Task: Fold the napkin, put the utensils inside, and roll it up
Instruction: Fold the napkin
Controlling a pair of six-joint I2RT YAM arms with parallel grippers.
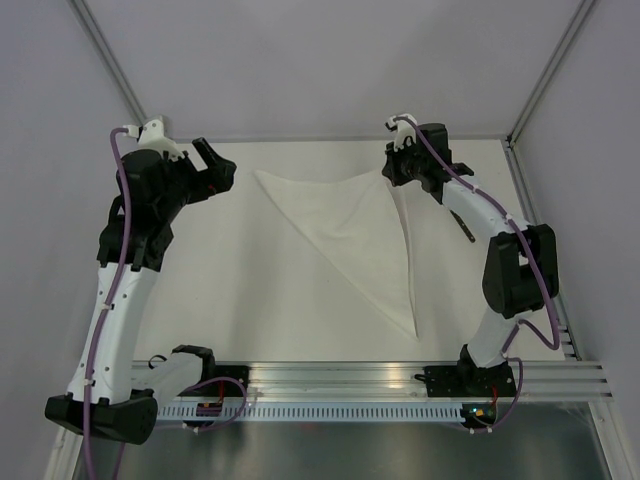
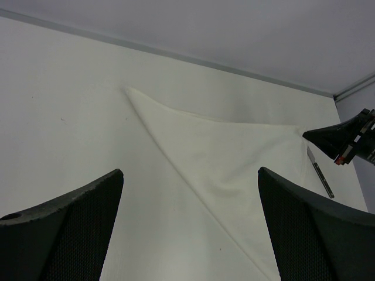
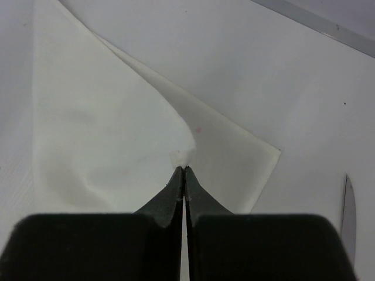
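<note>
Thin white cloth napkin point(image 1: 355, 235), folded triangle, flat on middle of counter point(image 1: 250, 290). Right end effector point(image 3: 184, 170) pinching its 1 o'clock corner. Left end effector point(image 1: 222, 165) spread wide, 10 o'clock. Small silver knife point(image 2: 319, 172), 3 o'clock.

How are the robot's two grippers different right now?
The left gripper is wide open; the right gripper is shut. The left gripper holds nothing and sits beside the napkin; the right gripper pinches a corner of the napkin. Both are black.
</note>
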